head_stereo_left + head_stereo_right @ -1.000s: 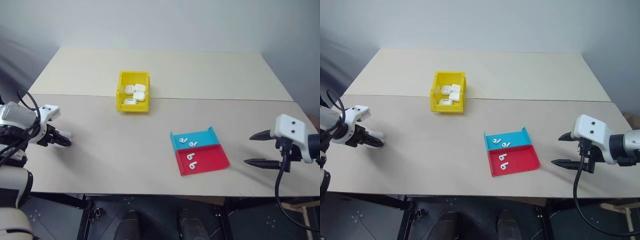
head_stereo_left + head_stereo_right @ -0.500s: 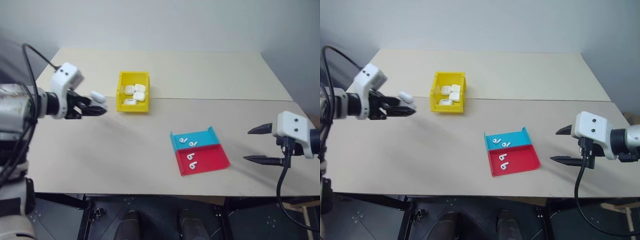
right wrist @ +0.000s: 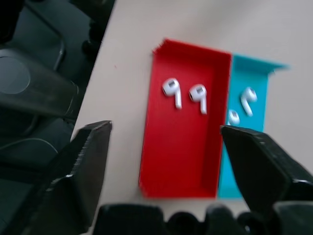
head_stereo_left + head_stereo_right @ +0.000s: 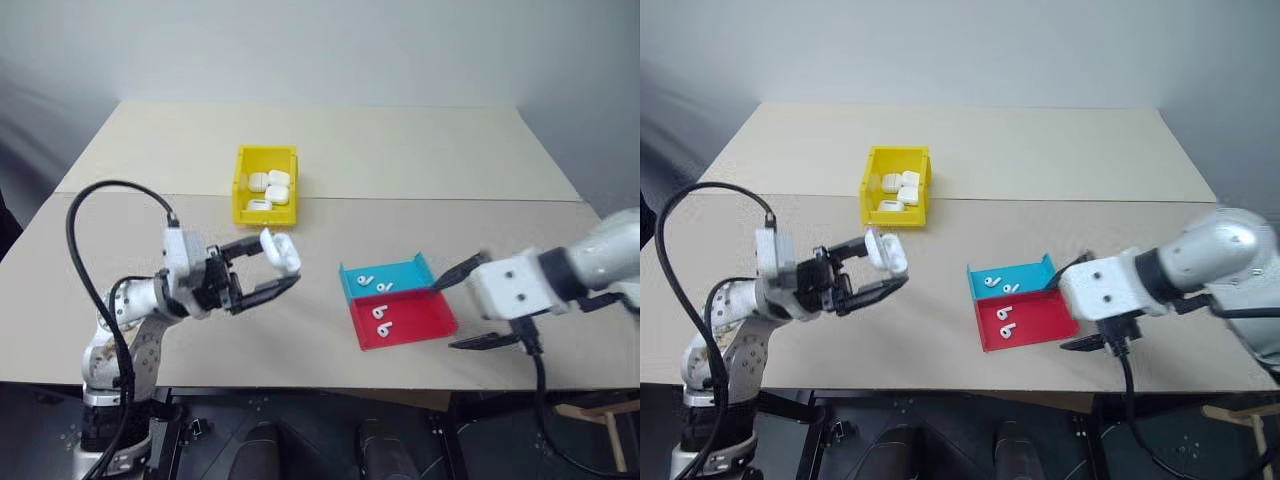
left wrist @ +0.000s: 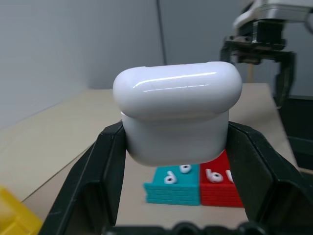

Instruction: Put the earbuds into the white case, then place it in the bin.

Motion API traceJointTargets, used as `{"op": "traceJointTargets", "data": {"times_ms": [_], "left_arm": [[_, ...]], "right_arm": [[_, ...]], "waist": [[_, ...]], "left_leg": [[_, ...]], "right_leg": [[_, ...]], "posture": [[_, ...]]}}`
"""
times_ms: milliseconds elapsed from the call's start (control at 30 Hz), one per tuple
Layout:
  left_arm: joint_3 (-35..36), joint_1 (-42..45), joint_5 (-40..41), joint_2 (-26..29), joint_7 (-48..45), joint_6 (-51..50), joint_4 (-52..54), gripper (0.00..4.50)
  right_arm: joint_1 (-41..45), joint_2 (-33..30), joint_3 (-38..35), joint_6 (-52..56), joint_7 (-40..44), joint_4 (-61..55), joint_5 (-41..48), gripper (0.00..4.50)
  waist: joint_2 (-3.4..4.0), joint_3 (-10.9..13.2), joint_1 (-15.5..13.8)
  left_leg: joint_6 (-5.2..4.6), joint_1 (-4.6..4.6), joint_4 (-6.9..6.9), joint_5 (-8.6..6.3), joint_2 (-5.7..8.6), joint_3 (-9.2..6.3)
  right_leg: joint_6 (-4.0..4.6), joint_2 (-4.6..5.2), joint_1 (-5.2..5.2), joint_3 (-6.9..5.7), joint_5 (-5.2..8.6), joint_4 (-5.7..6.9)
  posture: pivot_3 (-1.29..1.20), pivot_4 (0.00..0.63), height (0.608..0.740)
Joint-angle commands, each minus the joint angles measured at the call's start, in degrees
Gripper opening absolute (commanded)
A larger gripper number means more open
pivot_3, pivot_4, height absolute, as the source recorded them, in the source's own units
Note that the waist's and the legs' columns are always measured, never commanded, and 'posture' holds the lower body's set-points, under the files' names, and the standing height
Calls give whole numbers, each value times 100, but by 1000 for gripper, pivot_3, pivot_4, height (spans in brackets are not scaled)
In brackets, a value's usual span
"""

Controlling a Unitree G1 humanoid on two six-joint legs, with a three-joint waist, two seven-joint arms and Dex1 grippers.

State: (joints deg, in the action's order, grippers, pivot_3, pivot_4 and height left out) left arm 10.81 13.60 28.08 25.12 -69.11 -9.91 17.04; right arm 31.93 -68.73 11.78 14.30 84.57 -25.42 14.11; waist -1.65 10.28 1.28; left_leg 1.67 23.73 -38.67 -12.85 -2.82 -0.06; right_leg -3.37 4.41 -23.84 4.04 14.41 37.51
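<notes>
The desk [image 4: 420,160] carries the yellow bin [image 4: 266,185] toward its far side, with several white cases lying inside. Nearer the front, a blue tray [image 4: 388,281] and a red tray [image 4: 405,320] sit touching side by side, each holding two earbuds [image 3: 185,94]. The left tool [image 4: 272,270] hangs above the desk between bin and trays, clamped on the white case [image 5: 177,110], lid open. The right tool [image 4: 465,308] hovers just beside the trays, its fingers spread apart and empty.
</notes>
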Motion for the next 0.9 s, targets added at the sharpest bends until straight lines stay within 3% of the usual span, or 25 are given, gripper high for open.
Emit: {"op": "traceJointTargets", "data": {"times_ms": [33, 233, 333, 533, 867, 900], "left_arm": [[-153, -106, -228, 87, 115, 448, -137, 2778], [-343, -428, -132, 173, -135, 1054, -197, 2778], [-448, -574, -172, 166, -101, 1256, -178, 2778], [-683, -778, -429, 136, 211, 1610, -127, 2778], [-909, -922, -343, 251, 594, 1491, 327, 2778], [-932, -929, -338, 264, 621, 1474, 360, 2778]], "right_arm": [[478, 306, 449, -183, 136, 83, -506, 3656], [1075, 896, 1239, -441, 461, 477, -1194, 3656], [1234, 1123, 1460, -634, 593, 634, -1373, 3168], [1459, 1530, 1960, -913, 686, 931, -1907, 3168], [1518, 1836, 2257, -1284, 674, 1316, -2405, 3168], [1528, 1866, 2288, -1332, 683, 1358, -2453, 2988]], "waist": [[1, 0, -8], [1, 0, -26], [1, 0, -29], [2, -1, -31], [2, -1, -32], [2, -1, -31]], "left_leg": [[0, -1, -1, 0, 0, 0], [-2, 1, -1, -1, 0, -1], [-2, 3, -1, -1, -1, -1], [-2, 1, -3, -1, -1, -2], [-2, 1, -3, -1, -1, -3], [-2, 0, -2, -1, -1, -3]], "right_leg": [[0, 0, 1, 0, 0, 0], [0, 0, -1, -2, 0, -2], [0, 0, -4, -2, 0, 0], [0, -1, -2, -3, 0, 2], [0, -1, -1, -4, 0, 1], [0, -1, -1, -4, 0, 2]], "posture": [[0, 150, 740], [0, 150, 740], [0, 150, 740], [0, 150, 740], [0, 150, 740], [0, 150, 740]]}}
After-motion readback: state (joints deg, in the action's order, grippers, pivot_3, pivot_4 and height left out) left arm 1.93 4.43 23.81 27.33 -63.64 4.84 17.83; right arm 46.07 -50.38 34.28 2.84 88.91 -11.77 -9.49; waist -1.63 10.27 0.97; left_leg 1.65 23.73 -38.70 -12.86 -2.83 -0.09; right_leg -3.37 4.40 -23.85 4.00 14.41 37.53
